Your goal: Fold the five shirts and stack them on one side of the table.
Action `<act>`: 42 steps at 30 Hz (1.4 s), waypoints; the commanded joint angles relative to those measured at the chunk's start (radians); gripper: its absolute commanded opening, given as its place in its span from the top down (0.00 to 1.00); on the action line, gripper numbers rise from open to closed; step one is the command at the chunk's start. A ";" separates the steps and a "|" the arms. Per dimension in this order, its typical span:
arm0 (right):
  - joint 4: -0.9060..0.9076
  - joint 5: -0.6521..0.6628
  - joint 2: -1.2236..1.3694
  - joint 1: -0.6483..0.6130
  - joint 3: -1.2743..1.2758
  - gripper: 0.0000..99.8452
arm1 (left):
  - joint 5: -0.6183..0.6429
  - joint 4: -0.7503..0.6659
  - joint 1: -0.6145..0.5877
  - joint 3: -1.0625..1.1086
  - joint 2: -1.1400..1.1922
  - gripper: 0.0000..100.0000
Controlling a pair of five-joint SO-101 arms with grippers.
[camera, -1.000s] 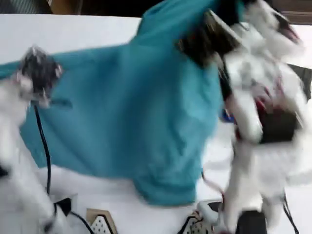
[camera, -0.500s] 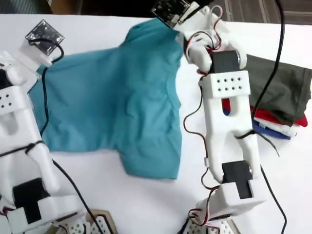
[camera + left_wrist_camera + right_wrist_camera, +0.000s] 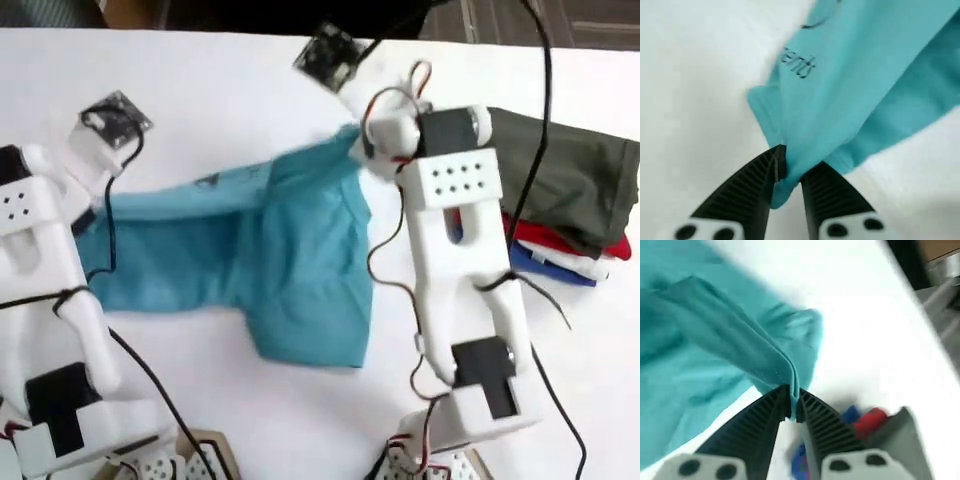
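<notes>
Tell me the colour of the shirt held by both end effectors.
The shirt is teal; the high view shows it best.

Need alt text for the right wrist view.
The right gripper is shut on a doubled edge of the teal shirt, which spreads away over the white table. Blue, red and dark folded shirts lie just beyond the gripper.

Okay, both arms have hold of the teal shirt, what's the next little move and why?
Probably draw the pinched edge toward the near hem and lay it down: both jaws are shut on the edge of the shirt, and the fold is only half over.
</notes>
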 commanded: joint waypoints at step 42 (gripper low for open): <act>-0.206 -0.112 -1.001 -0.246 1.255 0.98 | -0.209 -0.109 -0.226 0.441 -0.100 0.97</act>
